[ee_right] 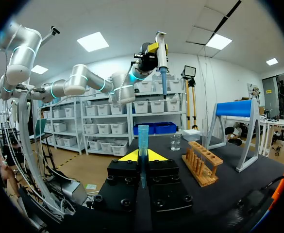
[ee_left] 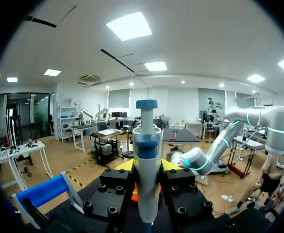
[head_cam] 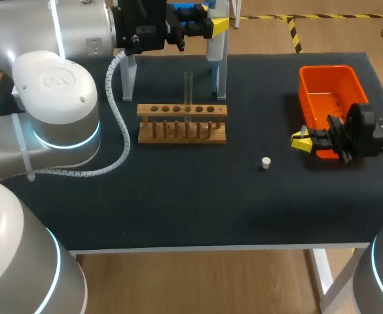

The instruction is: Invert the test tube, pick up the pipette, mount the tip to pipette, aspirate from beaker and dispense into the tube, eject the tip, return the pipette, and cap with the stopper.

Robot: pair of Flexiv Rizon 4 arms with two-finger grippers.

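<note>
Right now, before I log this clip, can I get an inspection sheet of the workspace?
Surface: dark table.
Job's things: tube upright in rack; stopper alone on the table; beaker near the rack; orange bin at right; stand behind the rack.
Clutter: nothing seen.
Claws: left claw shut on pipette, held high; right claw shut on tip, beside the bin.
Cables: white hose looping over the table's left.
Surroundings: busy lab with shelves, workbenches, other robot arms and a person.
</note>
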